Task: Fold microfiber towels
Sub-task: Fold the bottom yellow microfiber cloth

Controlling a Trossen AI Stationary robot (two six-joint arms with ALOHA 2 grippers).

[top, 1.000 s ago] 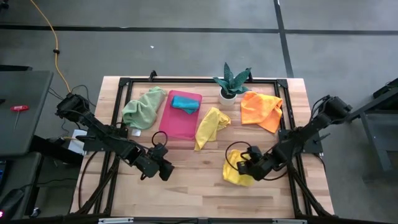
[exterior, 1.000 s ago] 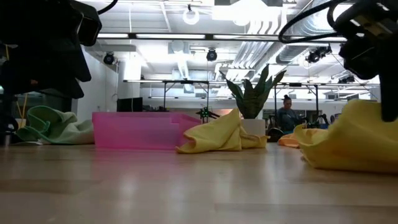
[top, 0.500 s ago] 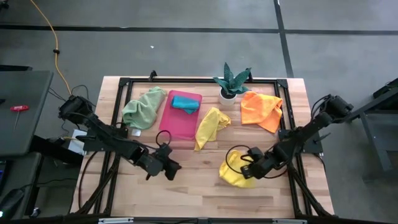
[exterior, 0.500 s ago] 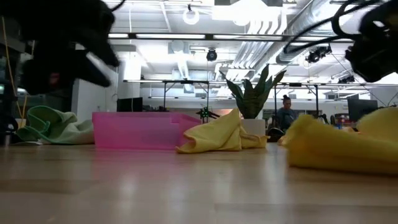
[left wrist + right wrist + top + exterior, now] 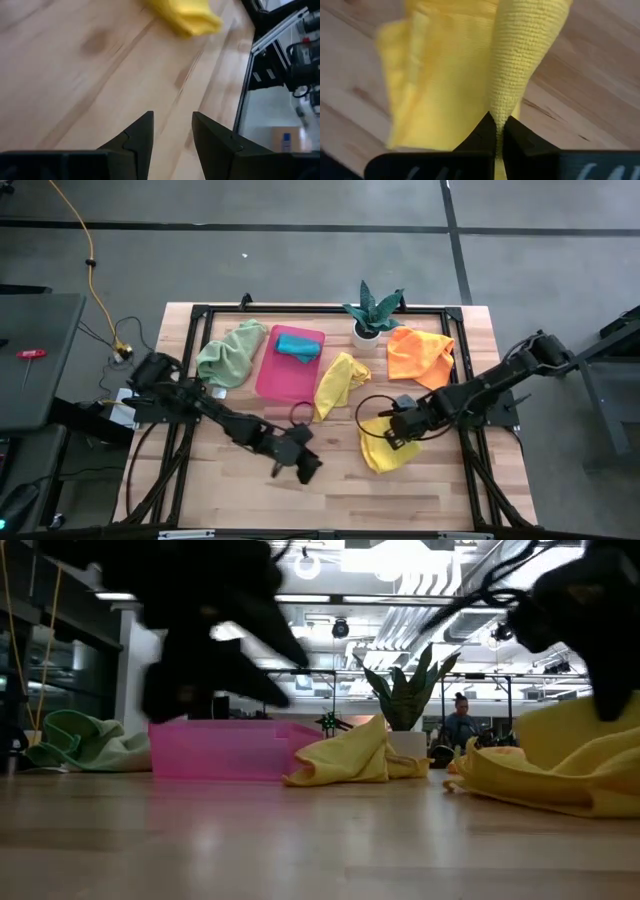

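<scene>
Beside the green-leaved plant in its white pot lies an orange towel. A pink tray holds a teal towel. A pale green towel lies beyond. Two yellow towels rest on the light wood-grain counter. The claws are black.

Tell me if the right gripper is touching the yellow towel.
Touching: the right wrist view shows the right gripper pinching a fold of the yellow towel.
</scene>
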